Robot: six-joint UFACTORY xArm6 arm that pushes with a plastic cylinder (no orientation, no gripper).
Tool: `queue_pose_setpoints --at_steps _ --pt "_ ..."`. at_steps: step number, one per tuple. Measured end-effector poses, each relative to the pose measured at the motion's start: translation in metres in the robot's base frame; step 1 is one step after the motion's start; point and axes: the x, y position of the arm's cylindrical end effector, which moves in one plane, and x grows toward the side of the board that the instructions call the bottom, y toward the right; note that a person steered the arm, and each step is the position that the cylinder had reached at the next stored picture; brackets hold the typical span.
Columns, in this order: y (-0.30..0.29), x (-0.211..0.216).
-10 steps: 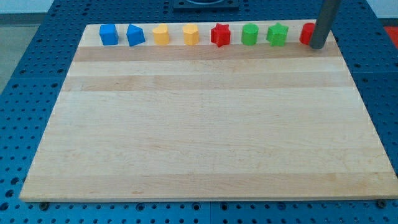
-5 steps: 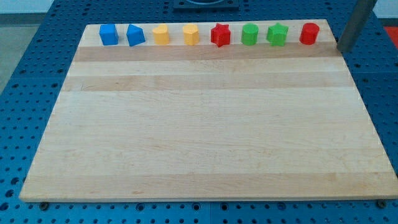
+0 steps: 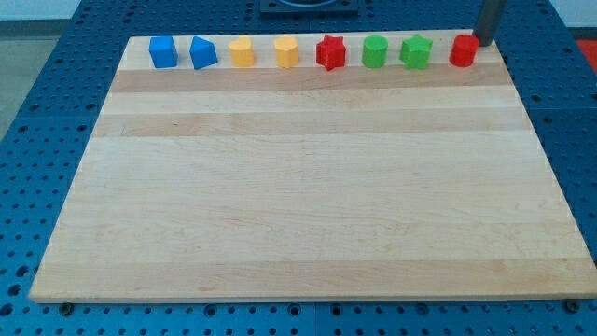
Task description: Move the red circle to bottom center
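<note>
The red circle [image 3: 464, 50] stands at the right end of a row of blocks along the top edge of the wooden board [image 3: 308, 187]. My tip [image 3: 485, 41] is just to the upper right of the red circle, at the board's top right corner, very close to the block. Whether it touches the block I cannot tell.
The row along the top holds, from the view's left: a blue cube [image 3: 163, 51], a blue triangle block [image 3: 203, 53], two yellow blocks [image 3: 242, 51] [image 3: 286, 52], a red star [image 3: 330, 52], a green circle [image 3: 375, 51] and a green star [image 3: 416, 51].
My tip went from in front of the red circle out to the right off the board, then back up to the circle's upper right. No block has moved.
</note>
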Motion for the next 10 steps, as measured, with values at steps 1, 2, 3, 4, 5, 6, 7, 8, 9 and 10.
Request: queue_pose_setpoints --at_steps 1,2,3,4,5,6,7,8,9,10 --pt "-0.013 0.008" --pt "-0.033 0.003" --pt "-0.041 0.003" --pt "-0.041 0.019" --pt "-0.050 0.046" --pt "-0.071 0.072" --pt "-0.107 0.079" --pt "-0.141 0.079" --pt "-0.175 0.079" --pt "-0.212 0.080"
